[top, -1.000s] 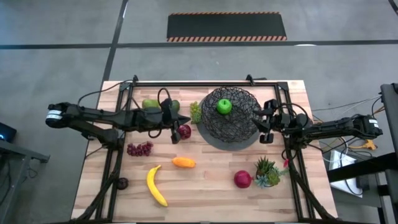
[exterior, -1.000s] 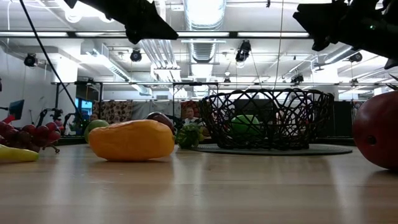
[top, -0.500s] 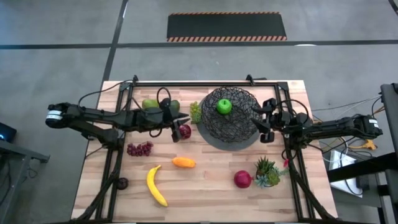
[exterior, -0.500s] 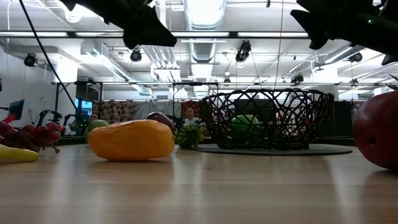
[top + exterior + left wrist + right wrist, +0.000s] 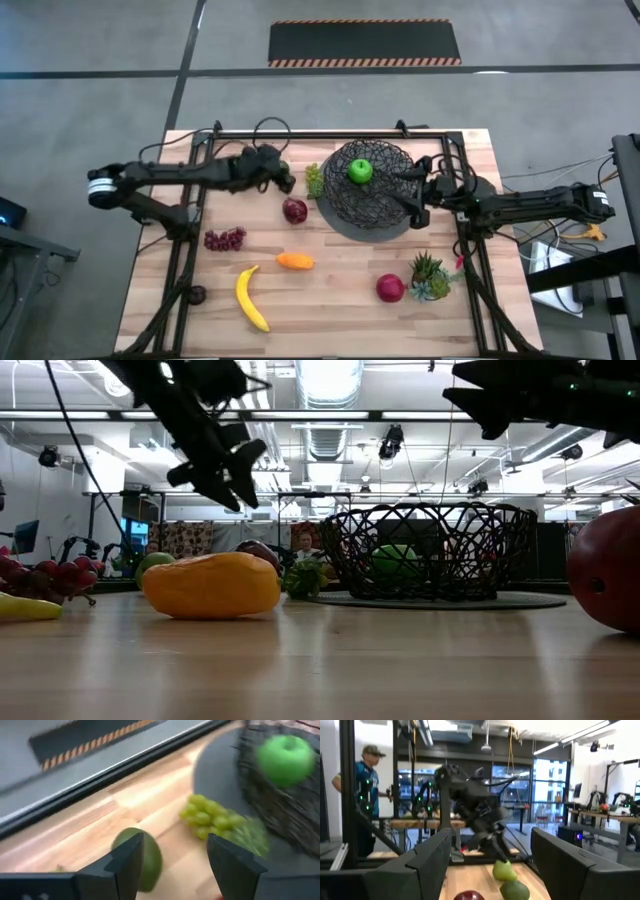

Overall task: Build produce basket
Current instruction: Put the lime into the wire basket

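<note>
- From overhead, your basket (image 5: 367,189) sits centre-right with a green apple (image 5: 360,171) inside; the left gripper (image 5: 287,181) hovers left of the green grapes (image 5: 314,180).
- Low down, the orange piece (image 5: 211,586) lies left of the basket.
- Through your left wrist, the fingers (image 5: 128,865) stand parted, empty, over a green fruit (image 5: 145,856).
- Through your right wrist, the right gripper (image 5: 490,870) gapes wide, empty.
</note>
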Controlling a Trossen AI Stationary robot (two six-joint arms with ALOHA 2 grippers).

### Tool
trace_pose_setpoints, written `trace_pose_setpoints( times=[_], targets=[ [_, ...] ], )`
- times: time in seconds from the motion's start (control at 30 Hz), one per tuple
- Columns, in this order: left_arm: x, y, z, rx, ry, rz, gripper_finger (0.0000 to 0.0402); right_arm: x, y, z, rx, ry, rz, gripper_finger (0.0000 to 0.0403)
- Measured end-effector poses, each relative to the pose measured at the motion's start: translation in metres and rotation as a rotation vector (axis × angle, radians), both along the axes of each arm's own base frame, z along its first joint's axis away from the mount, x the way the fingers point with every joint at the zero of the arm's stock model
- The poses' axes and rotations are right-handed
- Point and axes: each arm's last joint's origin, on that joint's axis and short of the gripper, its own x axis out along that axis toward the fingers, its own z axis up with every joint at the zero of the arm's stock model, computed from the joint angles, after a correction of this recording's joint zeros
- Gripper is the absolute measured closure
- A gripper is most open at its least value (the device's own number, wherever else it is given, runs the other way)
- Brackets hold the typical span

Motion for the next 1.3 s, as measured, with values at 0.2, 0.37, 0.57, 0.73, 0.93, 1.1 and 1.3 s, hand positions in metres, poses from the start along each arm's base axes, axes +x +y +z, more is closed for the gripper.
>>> trace_pose_setpoints(
  times=[0.2, 0.37, 0.57, 0.73, 0.93, 1.1, 1.3],
  targets=[
    [0.009, 0.029, -0.007, -0.242, 0.163, 0.128, 0.0203, 0.003, 0.0, 0.003, 0.004, 0.037, 0.0, 0.0126],
    [0.026, 0.036, -0.016, -0.261, 0.223, 0.128, 0.0203, 0.003, 0.0, 0.002, -0.009, 0.055, -0.004, 0.0114],
    [0.033, 0.04, -0.021, -0.26, 0.252, 0.123, 0.0203, 0.003, 0.0, 0.001, -0.017, 0.061, -0.007, 0.0103],
    [0.03, 0.039, -0.023, -0.268, 0.249, 0.136, 0.0203, 0.004, 0.0, 0.001, -0.016, 0.065, -0.006, 0.0099],
    [0.028, 0.038, -0.02, -0.266, 0.238, 0.138, 0.0197, 0.004, 0.0, 0.001, -0.016, 0.065, -0.006, 0.01],
    [0.028, 0.038, -0.022, -0.258, 0.256, 0.125, 0.0153, 0.004, 0.0, 0.001, -0.014, 0.065, -0.006, 0.0097],
    [0.028, 0.039, -0.022, -0.248, 0.246, 0.147, 0.0078, 0.004, 0.0, 0.001, -0.016, 0.066, -0.006, 0.0101]
  ],
)
